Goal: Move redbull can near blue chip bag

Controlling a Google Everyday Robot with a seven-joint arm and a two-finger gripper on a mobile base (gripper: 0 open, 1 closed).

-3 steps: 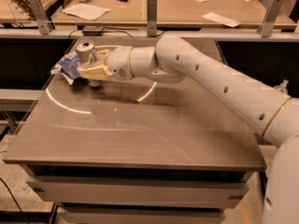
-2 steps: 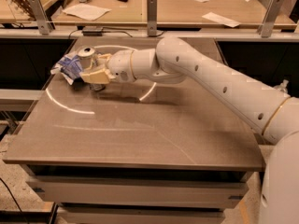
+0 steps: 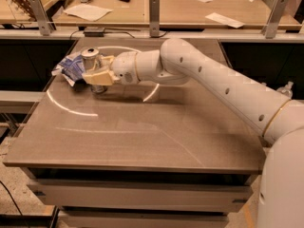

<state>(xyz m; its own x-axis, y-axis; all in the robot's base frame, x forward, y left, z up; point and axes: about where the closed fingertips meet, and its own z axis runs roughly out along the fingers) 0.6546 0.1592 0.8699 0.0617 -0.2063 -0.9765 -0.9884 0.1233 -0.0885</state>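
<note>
Tan-fingered, our gripper [image 3: 94, 75] sits in the upper left of the frame, opening around the redbull can's middle. We see the can upright, its silver top above the fingers and its base at the brown table [image 3: 142, 137]. Just left of it, touching or nearly so, lies the crumpled blue chip bag [image 3: 70, 67]. Our white arm [image 3: 213, 82] stretches away to the lower right.

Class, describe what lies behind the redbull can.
The blue chip bag lies just behind and left of the redbull can. Its right end is hidden by the can and the gripper opening around it.
</note>
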